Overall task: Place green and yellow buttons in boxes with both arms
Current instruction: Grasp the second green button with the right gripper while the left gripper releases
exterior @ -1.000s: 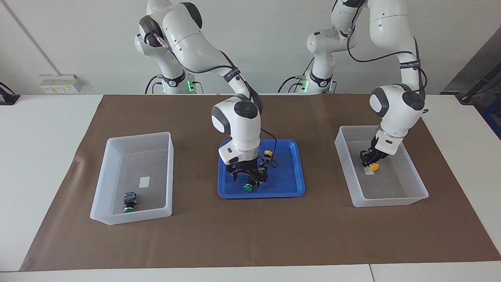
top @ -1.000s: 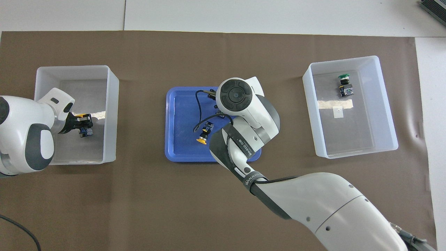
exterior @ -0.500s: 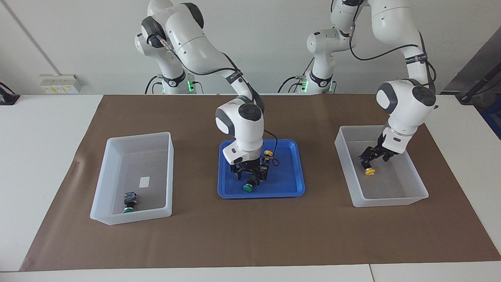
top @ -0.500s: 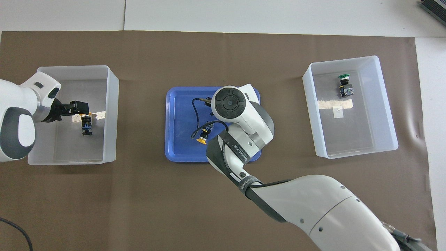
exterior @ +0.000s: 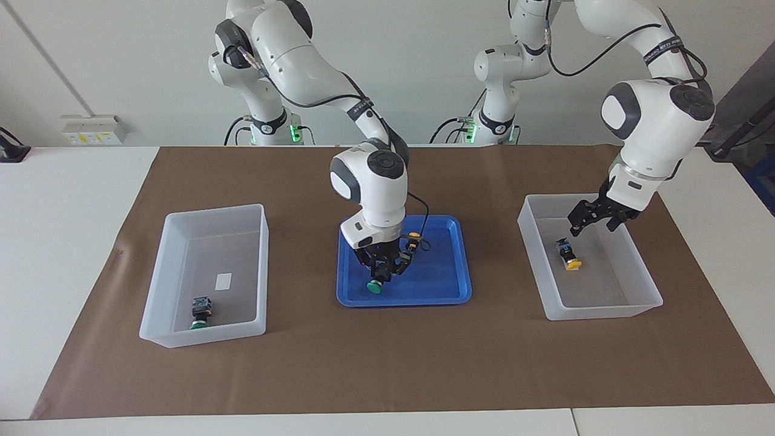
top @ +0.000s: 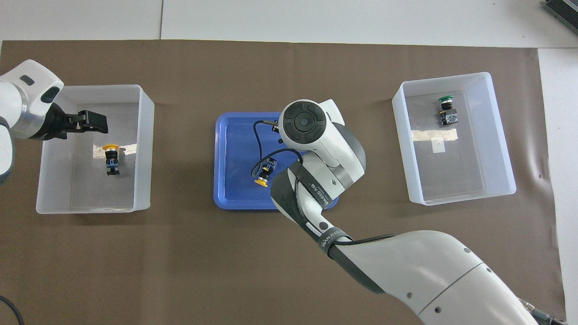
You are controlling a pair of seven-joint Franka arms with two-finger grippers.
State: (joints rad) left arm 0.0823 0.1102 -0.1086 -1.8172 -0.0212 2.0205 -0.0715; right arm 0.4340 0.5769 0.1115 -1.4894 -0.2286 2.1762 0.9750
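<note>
My left gripper (exterior: 596, 218) is open and empty, raised over the box (exterior: 530, 242) at the left arm's end; it also shows in the overhead view (top: 97, 123). A yellow button (exterior: 568, 254) lies on its side on that box's floor (top: 110, 158). My right gripper (exterior: 381, 269) is over the blue tray (exterior: 412, 301), shut on a green button (exterior: 374, 287) with its cap pointing down. In the overhead view my right wrist hides that button. A second yellow button (exterior: 414, 237) lies in the tray (top: 264, 174). Another green button (exterior: 200, 309) lies in the box (exterior: 264, 266) at the right arm's end.
A brown mat (exterior: 387, 363) covers the table under the tray and both boxes. The right arm's cable (top: 255, 135) loops over the tray. Each box floor bears a small white label (exterior: 223, 280).
My left gripper let go of the yellow button, which now lies in the box, and rose above it. My right gripper closed on the green button in the tray and shifted slightly.
</note>
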